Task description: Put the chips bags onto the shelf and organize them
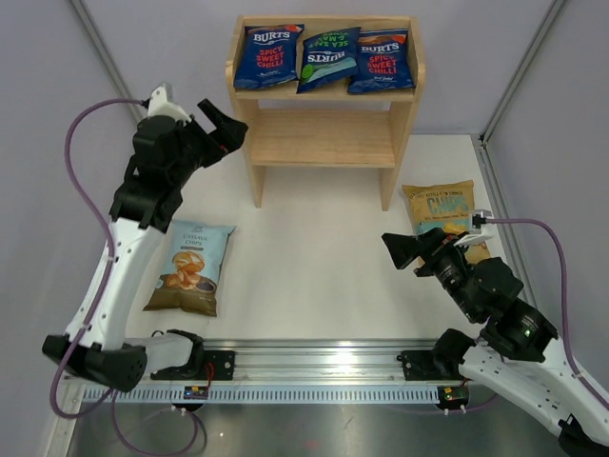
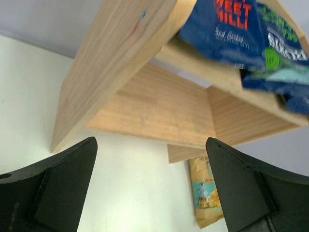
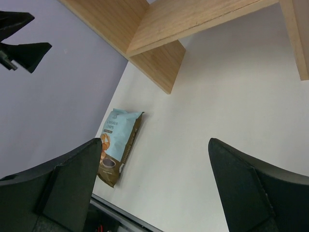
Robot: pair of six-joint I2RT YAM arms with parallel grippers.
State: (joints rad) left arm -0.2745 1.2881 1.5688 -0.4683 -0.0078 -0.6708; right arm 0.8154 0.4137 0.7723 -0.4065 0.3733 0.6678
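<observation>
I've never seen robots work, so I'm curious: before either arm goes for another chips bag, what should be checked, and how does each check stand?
1. Left fingers open, holding nothing: ok.
2. Right fingers open, holding nothing: ok.
3. Pale blue bag lies flat on the table, nothing on it: ok.
4. Yellow bag fully free to grasp: cannot tell; the right arm covers its near end in the top view.
5. Lower tier of the shelf free for more bags: ok.
6. Three dark-blue bags rest on the top tier: ok.
</observation>
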